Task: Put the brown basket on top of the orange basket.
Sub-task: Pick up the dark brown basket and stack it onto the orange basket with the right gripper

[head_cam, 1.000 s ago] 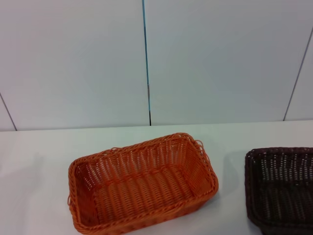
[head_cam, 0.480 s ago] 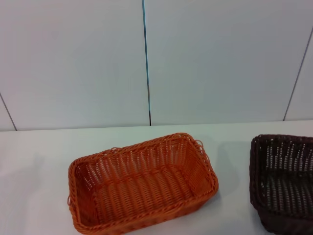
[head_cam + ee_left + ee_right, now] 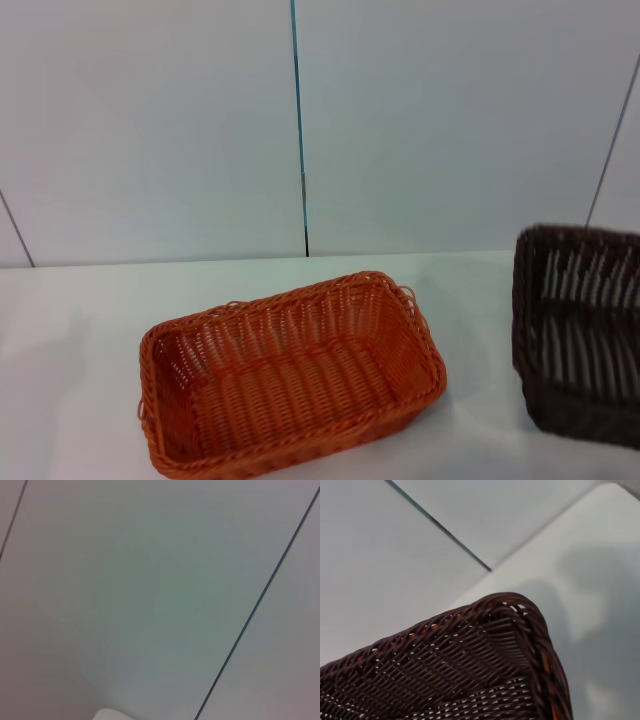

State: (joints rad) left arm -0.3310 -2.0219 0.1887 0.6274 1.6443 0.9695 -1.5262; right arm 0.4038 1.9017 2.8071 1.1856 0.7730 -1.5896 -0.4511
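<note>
while brown basket point(image 3: 580, 335) hangs tilted to right of orange basket point(image 3: 290, 375), apart from it, stacking not yet done. orange basket sits open side up on white table point(image 3: 80, 330), nearest robot. right gripper carrying brown basket, fingers nearly closed on it. left gripper out of sight, cannot tell. advice: level brown basket, centre over orange basket rim, match long sides, lower gently. wall point(image 3: 450, 120) beyond orange basket.
</note>
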